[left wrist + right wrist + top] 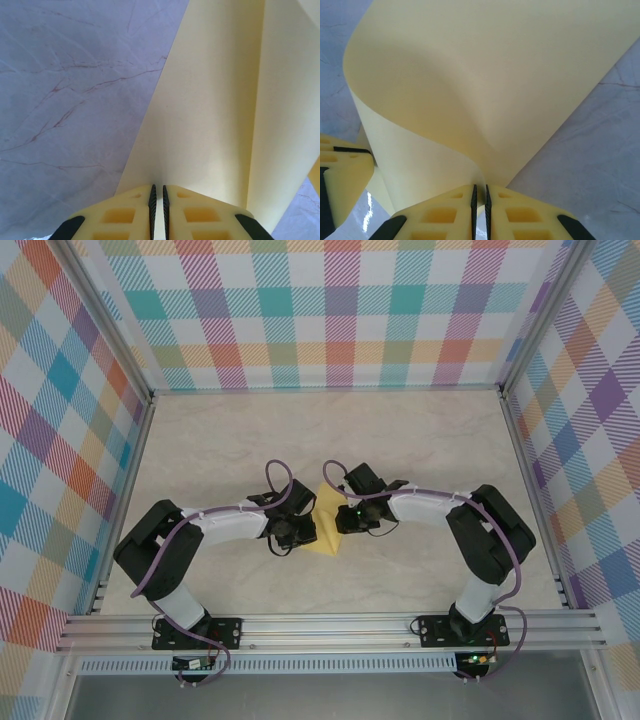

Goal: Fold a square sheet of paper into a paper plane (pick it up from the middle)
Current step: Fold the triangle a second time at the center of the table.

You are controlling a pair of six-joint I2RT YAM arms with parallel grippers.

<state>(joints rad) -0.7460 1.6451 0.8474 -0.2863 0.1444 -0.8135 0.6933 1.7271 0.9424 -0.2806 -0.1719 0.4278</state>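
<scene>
The square sheet of paper [326,525] is pale yellow and sits at the table's middle, between the two arms. My left gripper [298,531] is shut on its left side. In the left wrist view the fingertips [158,189] pinch an edge, and the sheet [215,100] runs away from them with a straight crease on the right. My right gripper [347,518] is shut on the other side. Its jaws [480,189] nip the paper [470,75], which curls up and over in a smooth bend. The left gripper's yellow finger [340,172] shows close beside it. A paper plane is out of view.
The marble-look tabletop [200,450] lies open on all sides of the arms. Checked cloth walls [330,310] on aluminium posts close off the back and both sides. The arm bases are bolted to a rail [330,625] at the near edge.
</scene>
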